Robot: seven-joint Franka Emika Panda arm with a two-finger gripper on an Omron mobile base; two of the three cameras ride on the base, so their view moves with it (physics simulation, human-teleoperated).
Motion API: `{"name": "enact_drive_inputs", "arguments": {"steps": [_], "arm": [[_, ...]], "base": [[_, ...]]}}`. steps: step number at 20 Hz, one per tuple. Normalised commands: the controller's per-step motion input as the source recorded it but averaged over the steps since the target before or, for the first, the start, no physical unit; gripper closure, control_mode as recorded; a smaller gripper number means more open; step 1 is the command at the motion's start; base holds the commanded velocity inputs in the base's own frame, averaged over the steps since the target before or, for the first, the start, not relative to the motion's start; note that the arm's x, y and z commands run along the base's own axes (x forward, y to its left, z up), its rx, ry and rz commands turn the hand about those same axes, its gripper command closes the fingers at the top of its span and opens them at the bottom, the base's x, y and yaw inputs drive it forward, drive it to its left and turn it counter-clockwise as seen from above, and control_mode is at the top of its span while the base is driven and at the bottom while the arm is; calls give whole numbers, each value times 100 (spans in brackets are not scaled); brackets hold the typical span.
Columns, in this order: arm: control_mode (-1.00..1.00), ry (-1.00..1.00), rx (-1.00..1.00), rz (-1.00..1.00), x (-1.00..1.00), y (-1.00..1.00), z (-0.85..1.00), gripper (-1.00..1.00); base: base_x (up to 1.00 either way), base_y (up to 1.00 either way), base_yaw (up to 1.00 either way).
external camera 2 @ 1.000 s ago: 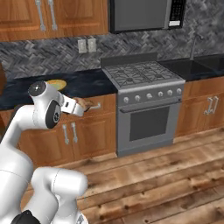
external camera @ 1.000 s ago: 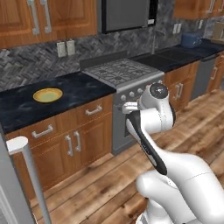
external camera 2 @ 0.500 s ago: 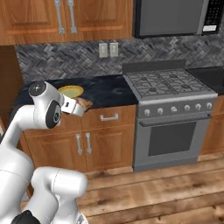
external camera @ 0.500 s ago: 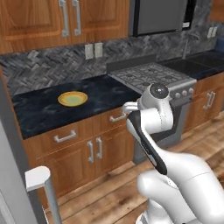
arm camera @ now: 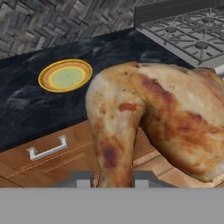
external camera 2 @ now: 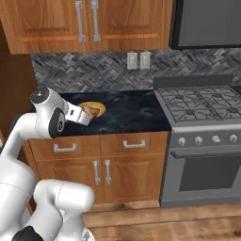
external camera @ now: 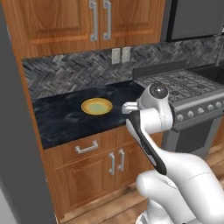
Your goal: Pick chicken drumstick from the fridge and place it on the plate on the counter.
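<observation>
In the hand view the golden-brown chicken drumstick (arm camera: 148, 118) looms large, and my gripper (arm camera: 107, 180) is shut on its narrow end. From the right base view the drumstick (external camera 2: 92, 112) pokes out of the gripper (external camera 2: 86, 114), held in front of the counter's edge. The plate (external camera: 97, 106) with its yellow-orange rim lies on the black counter (external camera: 61, 122), just left of my hand (external camera: 127, 107) and beyond it. In the hand view, the plate (arm camera: 65, 75) is up and to the left of the meat. A grey fridge panel (external camera: 17, 144) fills the left edge.
The grey gas stove (external camera 2: 200, 106) stands to the right of the counter, with a dark microwave (external camera 2: 207, 23) above it. Wooden cabinets with silver handles (external camera 2: 65, 148) run below and above the counter. Wood floor (external camera 2: 164, 226) lies in front.
The whole picture has slid right and grown larger in both base views, so the base has moved. The arm keeps its pose with the drumstick still gripped.
</observation>
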Motion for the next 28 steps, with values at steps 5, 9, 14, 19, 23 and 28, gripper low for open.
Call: {"name": "enact_drive_inputs", "arguments": {"steps": [5,9,14,19,23,28], "arm": [[100,0,0,0,0,0,0,100],[100,0,0,0,0,0,0,100],[100,0,0,0,0,0,0,100],[100,0,0,0,0,0,0,100],[100,0,0,0,0,0,0,100],[100,0,0,0,0,0,0,100]], "base": [[38,-20,22],[15,-42,16],[18,-45,14],[35,-36,11],[38,-16,8],[47,-1,8]]}}
